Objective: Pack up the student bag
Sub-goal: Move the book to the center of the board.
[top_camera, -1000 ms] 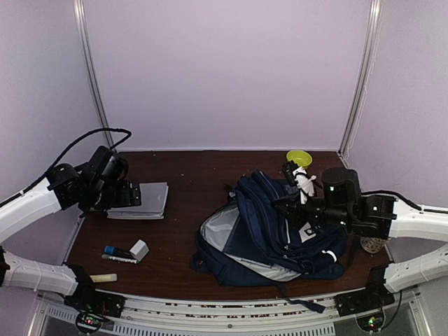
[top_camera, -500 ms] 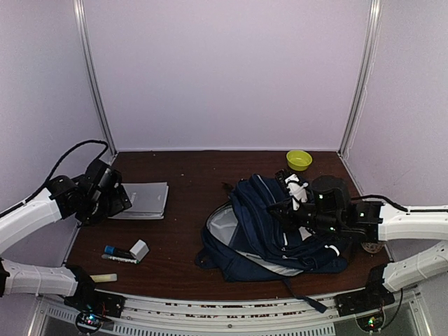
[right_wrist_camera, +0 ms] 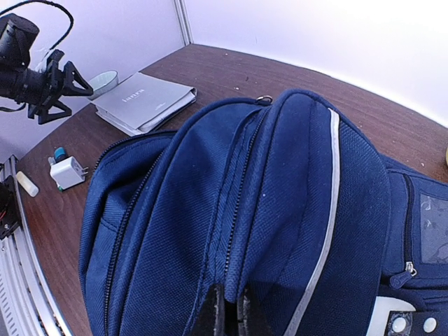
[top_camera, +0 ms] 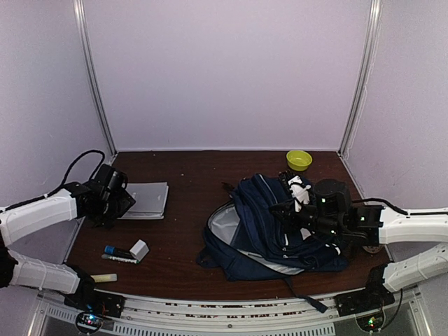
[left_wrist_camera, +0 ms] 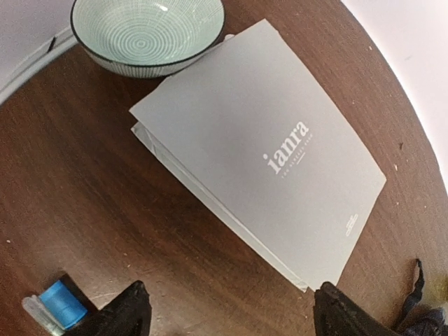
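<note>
**Student bag** [top_camera: 280, 231]: navy backpack with white stripe trim, lying on the dark wood tabletop [top_camera: 196, 175] at centre-right of the top view. Its main compartment gapes toward the left of the frame, showing light grey lining. A dark strap trails toward the lower edge.

**Right gripper** [right_wrist_camera: 225, 311]: jaws pressed together, pinching a raised fold of the bag's navy fabric beside a zip line, at the bottom centre of the right wrist view.

**Left gripper** [left_wrist_camera: 231, 315]: jaws spread wide with nothing between them, poised over the tabletop just off the near corner of the grey booklet, at the left of the top view.

**Grey booklet** [left_wrist_camera: 266, 154]: flat on the tabletop, with the white lettering "ianra" on its cover.

**Patterned bowl** [left_wrist_camera: 147, 35]: pale green with a dark rim, at the booklet's far corner in the upper left of the left wrist view.

**Yellow-green bowl** [top_camera: 299, 159]: by the back wall, above the bag.

**White plug** [top_camera: 139, 250], **blue-capped marker** [top_camera: 117, 253] and **pale stick** [top_camera: 102, 278]: grouped at the lower left of the top view, apart from the bag.
</note>
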You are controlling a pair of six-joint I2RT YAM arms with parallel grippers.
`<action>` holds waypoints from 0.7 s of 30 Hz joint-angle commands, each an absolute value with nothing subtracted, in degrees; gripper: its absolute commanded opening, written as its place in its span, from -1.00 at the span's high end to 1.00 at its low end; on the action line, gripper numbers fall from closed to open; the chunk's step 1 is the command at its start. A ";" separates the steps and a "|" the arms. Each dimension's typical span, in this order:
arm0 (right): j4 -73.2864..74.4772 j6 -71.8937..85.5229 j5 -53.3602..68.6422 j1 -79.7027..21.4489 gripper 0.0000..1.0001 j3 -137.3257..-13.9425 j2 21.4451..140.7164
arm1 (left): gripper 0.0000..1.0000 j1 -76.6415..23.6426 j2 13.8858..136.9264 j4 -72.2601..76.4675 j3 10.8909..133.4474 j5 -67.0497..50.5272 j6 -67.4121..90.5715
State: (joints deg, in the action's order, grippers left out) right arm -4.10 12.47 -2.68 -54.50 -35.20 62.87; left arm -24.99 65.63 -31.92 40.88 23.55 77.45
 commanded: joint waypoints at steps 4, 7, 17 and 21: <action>-6.40 12.51 -8.46 -53.44 1.00 -34.71 61.70 | -0.54 -19.76 74.62 -12.21 35.10 16.73 88.11; -6.57 12.65 -8.50 -53.37 1.00 -34.54 61.61 | -0.37 -18.02 77.96 -4.36 33.87 15.53 86.40; -6.37 12.74 -8.49 -53.22 1.00 -35.00 62.46 | -0.35 -15.40 81.85 5.21 32.60 12.74 85.26; -6.07 12.76 -8.36 -53.20 1.00 -35.29 62.85 | -0.22 -15.12 82.49 5.54 32.89 14.27 86.15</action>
